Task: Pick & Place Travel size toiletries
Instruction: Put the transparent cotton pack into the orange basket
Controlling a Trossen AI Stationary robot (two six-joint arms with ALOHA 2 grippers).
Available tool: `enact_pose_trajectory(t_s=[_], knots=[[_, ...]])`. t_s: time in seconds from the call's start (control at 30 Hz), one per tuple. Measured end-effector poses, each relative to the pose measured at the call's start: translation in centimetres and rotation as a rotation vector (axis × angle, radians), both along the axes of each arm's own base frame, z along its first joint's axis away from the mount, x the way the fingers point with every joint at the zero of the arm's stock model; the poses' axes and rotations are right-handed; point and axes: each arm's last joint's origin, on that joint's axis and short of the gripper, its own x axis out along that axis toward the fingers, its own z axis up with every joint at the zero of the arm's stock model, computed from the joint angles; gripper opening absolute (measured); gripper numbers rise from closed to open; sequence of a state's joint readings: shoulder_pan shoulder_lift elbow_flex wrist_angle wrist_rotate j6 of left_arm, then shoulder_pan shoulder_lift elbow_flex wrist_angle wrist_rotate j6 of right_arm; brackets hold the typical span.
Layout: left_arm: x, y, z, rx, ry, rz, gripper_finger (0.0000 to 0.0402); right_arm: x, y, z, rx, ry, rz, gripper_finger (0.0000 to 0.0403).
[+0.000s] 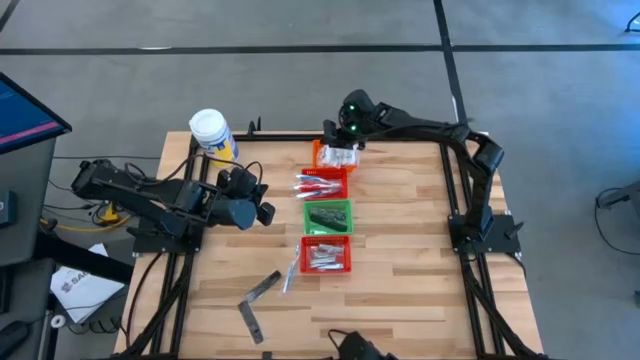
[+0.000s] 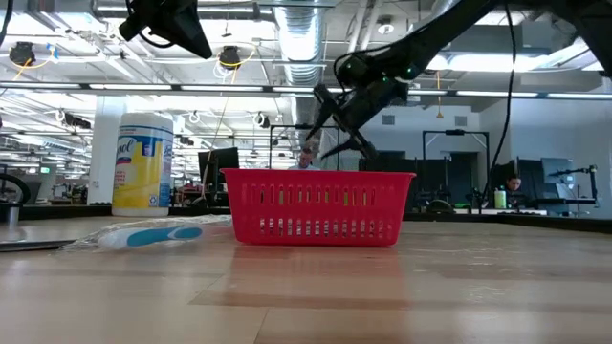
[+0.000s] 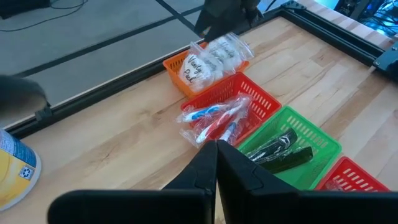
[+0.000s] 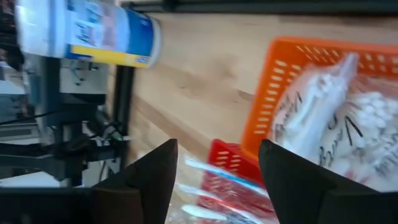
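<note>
Just below the right gripper, released, clear sachets in the orange basket, left gripper clenched, empty.

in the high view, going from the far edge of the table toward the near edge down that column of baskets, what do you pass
right gripper with jaws open → orange basket of clear sachets → red basket of toothbrushes → green basket of dark strips → red basket of silvery tubes

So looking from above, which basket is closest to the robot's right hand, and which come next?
From the right hand:
1. Orange basket, directly under it at the table's far edge.
2. Red basket with toothbrushes, next in the row.
3. Green basket, mid-row.
4. Last red basket, farthest.
</note>
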State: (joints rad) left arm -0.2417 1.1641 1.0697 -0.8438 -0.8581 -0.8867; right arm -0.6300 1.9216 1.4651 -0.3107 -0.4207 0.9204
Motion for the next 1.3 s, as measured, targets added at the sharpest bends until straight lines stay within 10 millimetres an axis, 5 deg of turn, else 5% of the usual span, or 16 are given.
enact_pose_trajectory(t_s=[0.27,0.53,1.13,1.3], knots=[[0.1,0.0,0.0,-0.002,-0.008,0.0,0.0001,0.3,0.1,1.0,-0.014,-0.079,0.01,0.0173],[0.1,0.0,0.1,-0.003,-0.014,0.0,0.0001,1.9,0.4,-1.6,0.053,-0.082,0.064,0.0016],[0.2,0.0,0.1,0.002,-0.014,-0.008,0.0001,0.8,-0.5,-2.4,0.031,0.016,0.018,0.0001],[0.2,0.1,0.1,0.003,-0.013,-0.001,0.0001,0.7,-0.5,-4.7,0.104,0.089,0.027,0.0001]])
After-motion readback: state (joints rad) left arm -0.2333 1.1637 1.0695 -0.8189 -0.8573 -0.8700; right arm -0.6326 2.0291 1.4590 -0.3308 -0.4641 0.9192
